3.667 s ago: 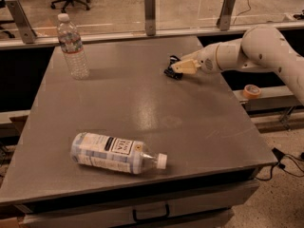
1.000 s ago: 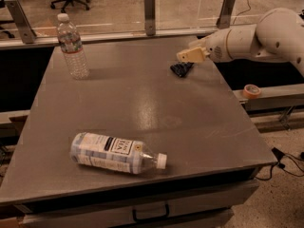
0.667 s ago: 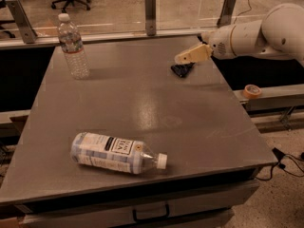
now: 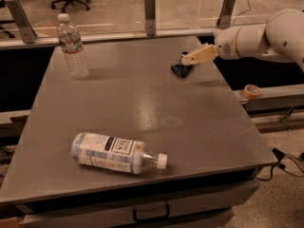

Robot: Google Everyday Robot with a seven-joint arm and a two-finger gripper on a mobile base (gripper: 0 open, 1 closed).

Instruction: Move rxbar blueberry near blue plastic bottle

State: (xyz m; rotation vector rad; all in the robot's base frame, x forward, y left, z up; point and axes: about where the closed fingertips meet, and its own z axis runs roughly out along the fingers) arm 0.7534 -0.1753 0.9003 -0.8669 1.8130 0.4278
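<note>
The rxbar blueberry (image 4: 180,71) is a small dark wrapped bar lying on the grey table (image 4: 142,113) near its far right edge. My gripper (image 4: 186,61), tan-coloured on a white arm reaching in from the right, hovers just above and right of the bar. The blue plastic bottle (image 4: 110,153), with a pale blue and white label and a white cap, lies on its side near the front left, far from the bar and the gripper.
A clear ribbed water bottle (image 4: 72,46) stands upright at the far left. Metal posts (image 4: 150,7) and a glass panel line the back edge. A roll of tape (image 4: 251,90) sits on a ledge right of the table.
The arm has pulled back and up from the bar, so the gripper now sits above it instead of down at it. The bar has shifted slightly right. Both bottles are unmoved.
</note>
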